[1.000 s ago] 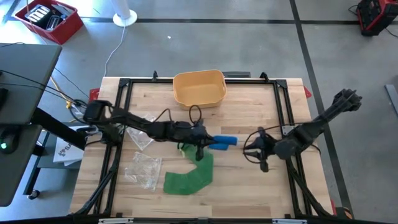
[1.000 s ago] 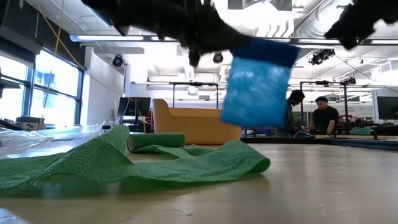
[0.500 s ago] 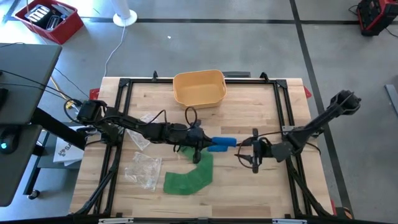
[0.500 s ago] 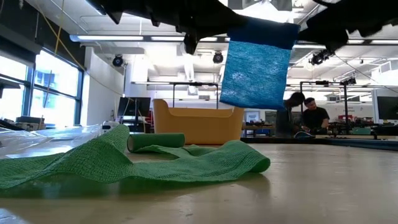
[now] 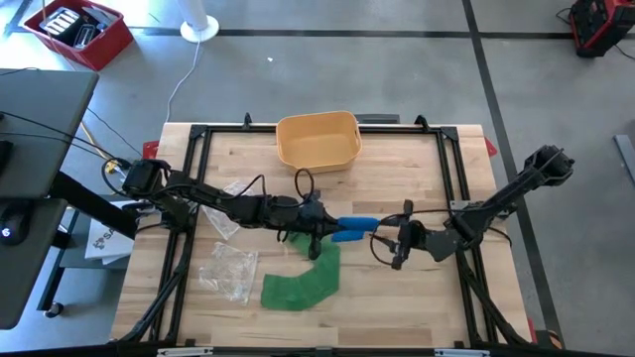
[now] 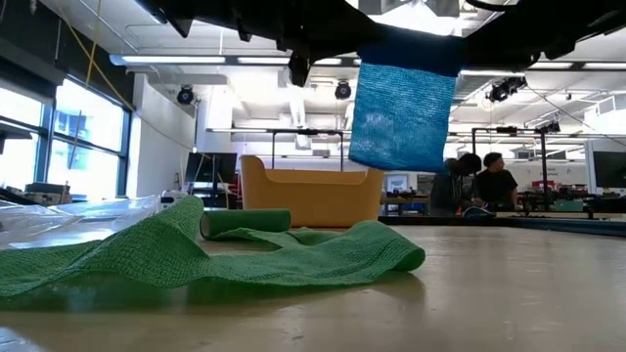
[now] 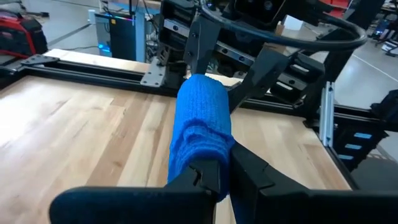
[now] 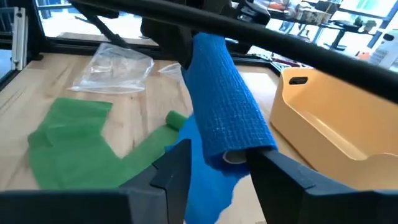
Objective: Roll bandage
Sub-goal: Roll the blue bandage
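Aloft, blue bandage (image 5: 354, 227) partly rolled, tail hanging.

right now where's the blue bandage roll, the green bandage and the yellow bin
blue bandage roll (image 8: 227, 121), right wrist view, middle of its wrapped side
green bandage (image 5: 303, 286), high view, the flat unrolled strip
yellow bin (image 5: 317, 156), high view, its front wall

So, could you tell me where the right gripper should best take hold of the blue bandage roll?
Probably the free end of the blue bandage roll: the left gripper clamps the other end, and the right gripper, open, already faces that end along the roll's axis.
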